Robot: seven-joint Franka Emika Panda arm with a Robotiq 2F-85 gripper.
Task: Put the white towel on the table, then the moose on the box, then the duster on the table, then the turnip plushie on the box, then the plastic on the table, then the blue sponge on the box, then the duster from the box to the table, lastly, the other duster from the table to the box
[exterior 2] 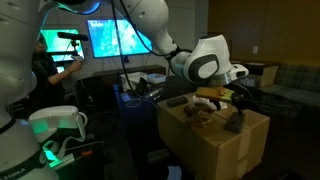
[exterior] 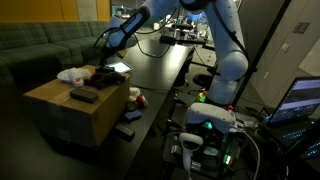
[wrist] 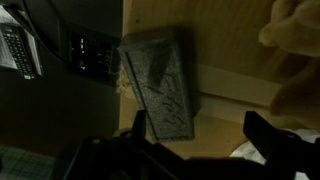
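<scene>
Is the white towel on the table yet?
No, the white towel lies bunched on top of the cardboard box, not on the black table.

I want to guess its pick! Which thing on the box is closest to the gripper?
The dark flat block: in the wrist view it lies just ahead of the open gripper, while the tan lump is farther off.
</scene>
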